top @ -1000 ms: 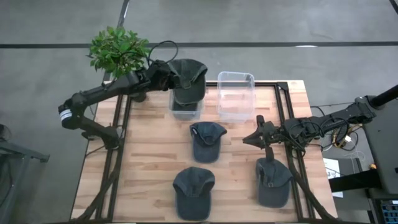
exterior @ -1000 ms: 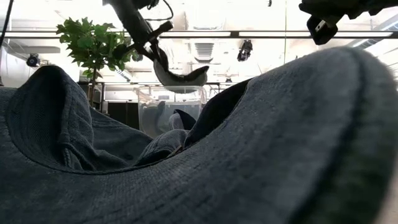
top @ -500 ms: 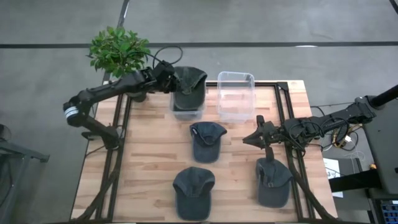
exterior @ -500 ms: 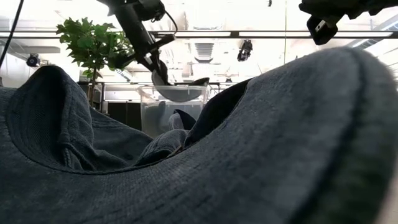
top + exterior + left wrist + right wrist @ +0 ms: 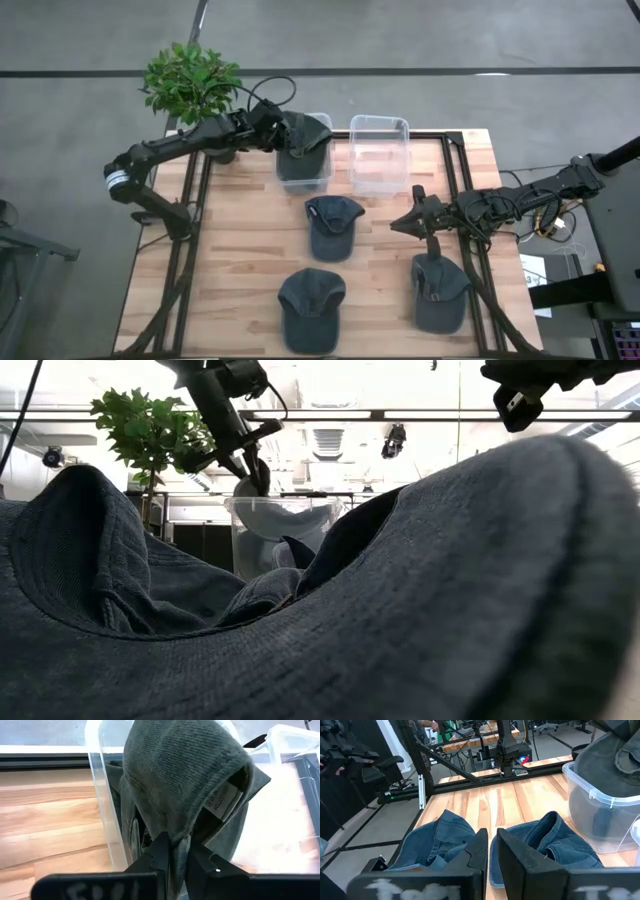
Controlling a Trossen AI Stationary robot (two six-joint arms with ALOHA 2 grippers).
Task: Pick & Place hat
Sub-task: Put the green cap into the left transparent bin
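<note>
Several dark denim caps are in view. One cap [image 5: 303,145] sits in the left clear bin [image 5: 322,183] at the table's far edge, with my left gripper [image 5: 276,127] shut on it from the left. In the low view this cap [image 5: 280,520] shows through the bin wall below the gripper [image 5: 250,468]. Three more caps lie flat on the table: a middle one [image 5: 332,226], a near one [image 5: 311,308] and a right one [image 5: 440,291]. My right gripper [image 5: 396,225] is shut and hovers just right of the middle cap, touching nothing. My left gripper [image 5: 176,851] pinches a bunched fold of the cap's cloth [image 5: 175,827] between its two fingers, close to the inner label [image 5: 223,800]. The fingers come slanting down from the table's left. The cap hangs below them, inside the bin [image 5: 102,795].
A second clear bin [image 5: 378,152], holding nothing, stands right of the first. A potted plant [image 5: 190,80] stands off the table's far left corner, beside the left arm. Bare wood shows on the table's left half [image 5: 240,260]. The near cap [image 5: 400,610] fills the low view's foreground.
My left gripper has moved down, still shut on the cap. The cap, which hung above the left bin's rim a second ago, now sits down inside the bin. The right arm has kept still.
</note>
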